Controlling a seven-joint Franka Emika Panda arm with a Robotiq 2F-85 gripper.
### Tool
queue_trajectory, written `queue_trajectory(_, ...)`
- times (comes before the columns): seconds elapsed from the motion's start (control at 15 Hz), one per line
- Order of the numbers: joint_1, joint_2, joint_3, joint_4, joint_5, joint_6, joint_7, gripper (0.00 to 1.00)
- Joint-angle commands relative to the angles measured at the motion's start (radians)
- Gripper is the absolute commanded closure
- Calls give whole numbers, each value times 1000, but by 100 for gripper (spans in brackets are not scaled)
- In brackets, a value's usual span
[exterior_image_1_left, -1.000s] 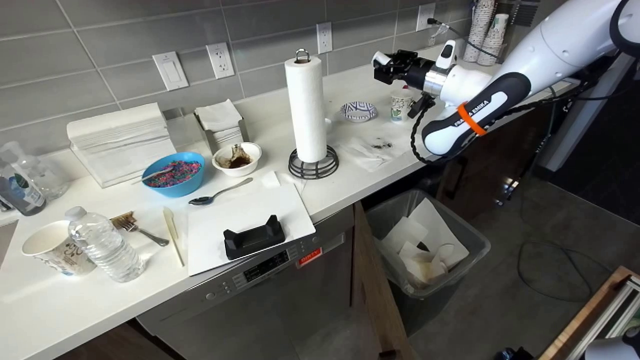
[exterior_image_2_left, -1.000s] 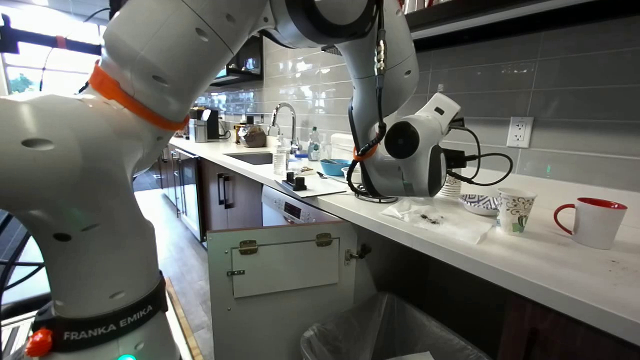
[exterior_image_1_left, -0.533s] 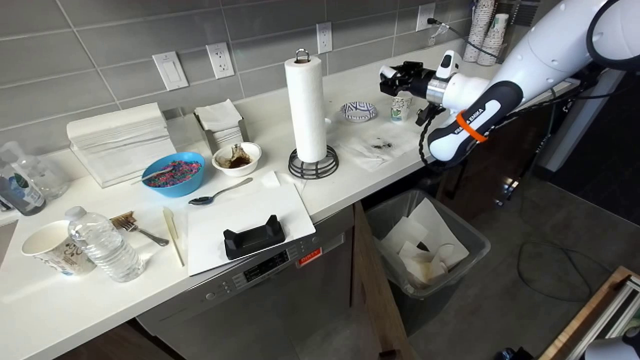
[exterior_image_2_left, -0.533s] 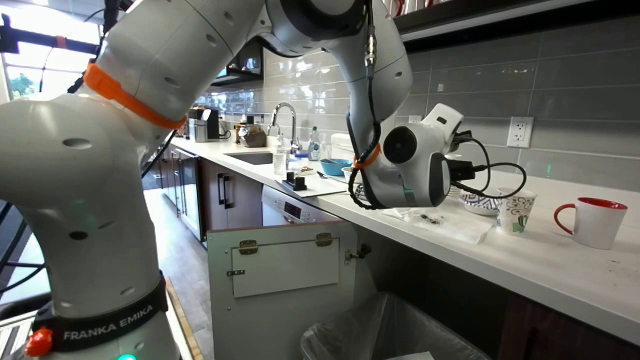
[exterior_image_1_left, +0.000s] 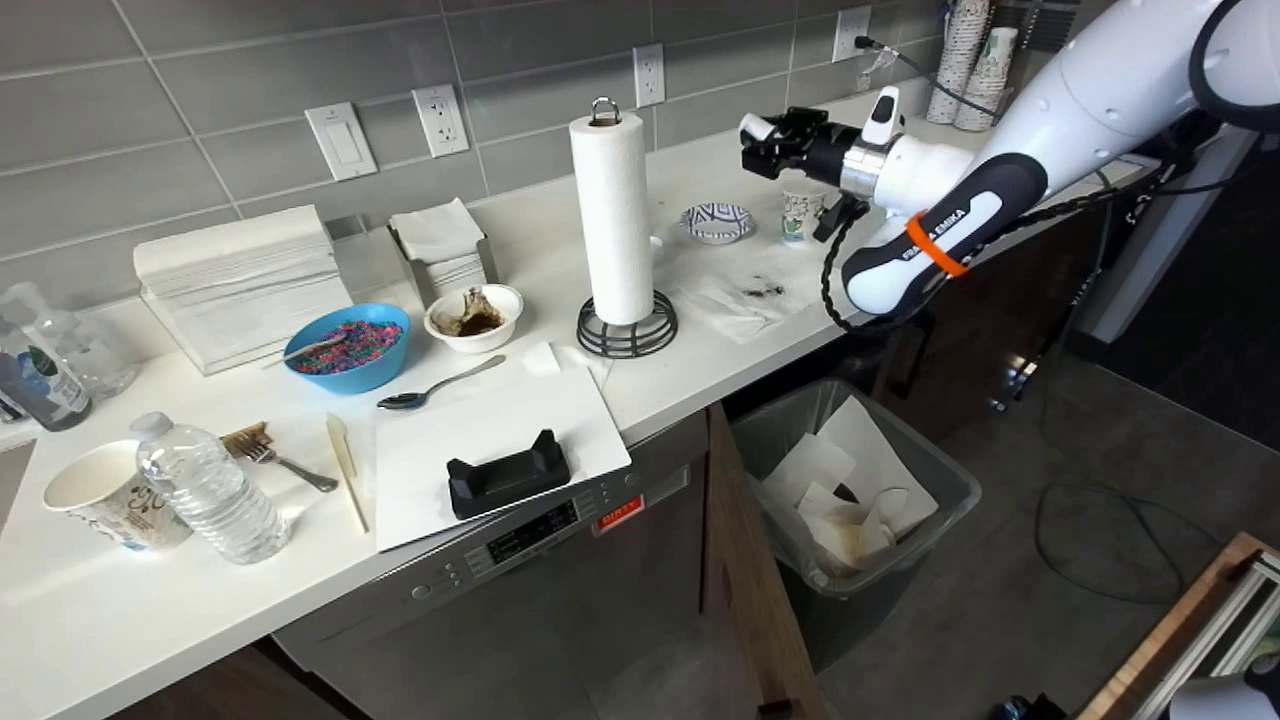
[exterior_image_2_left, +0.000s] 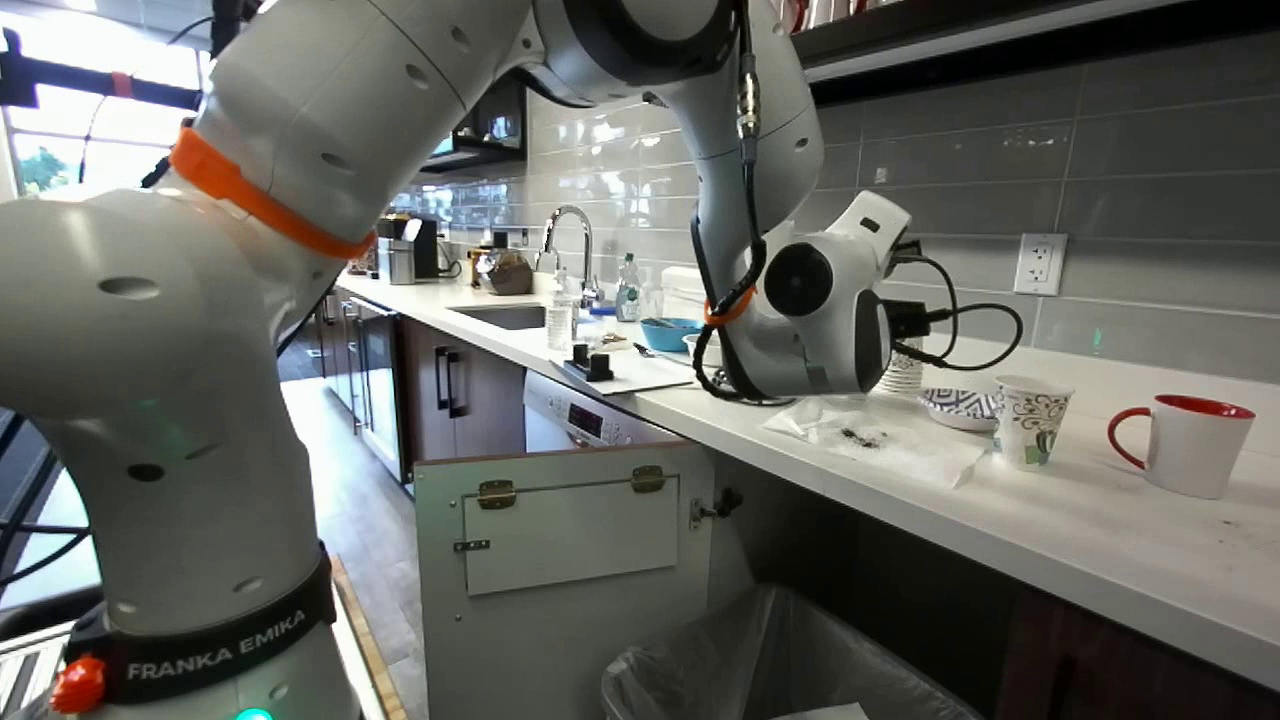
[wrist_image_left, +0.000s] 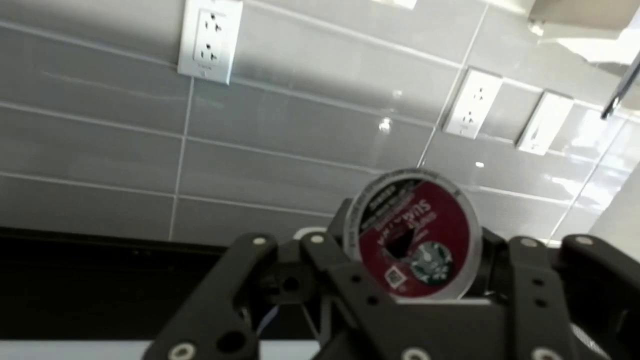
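Mostly maroon, pale-rimmed coffee pod (wrist_image_left: 417, 232)

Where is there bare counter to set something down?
Bare counter lies in front of the water bottle and adjacent paper cup. Another patch, bar some dark specks, lies in front of the red-rimmed mug. It is crowded around the blue bowl, white bowl, spoon and napkins. The claw holds a coffee pod above the counter.
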Motion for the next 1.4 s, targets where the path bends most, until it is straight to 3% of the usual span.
queue_trajectory(0.0,-162,25,200,55,-99,13,4,86)
queue_trajectory(0.27,-216,28,246,16,-115,27,0,86)
queue_trajectory(0.6,-200,7,208,-42,-87,-9,-25,86)
queue_trajectory(0.67,-69,-26,43,-38,-52,20,43,86)
queue_trajectory(1.0,82,-88,-133,-91,26,-108,-26,86)
queue_trajectory(1.33,170,-164,-211,-127,27,-342,-82,86)
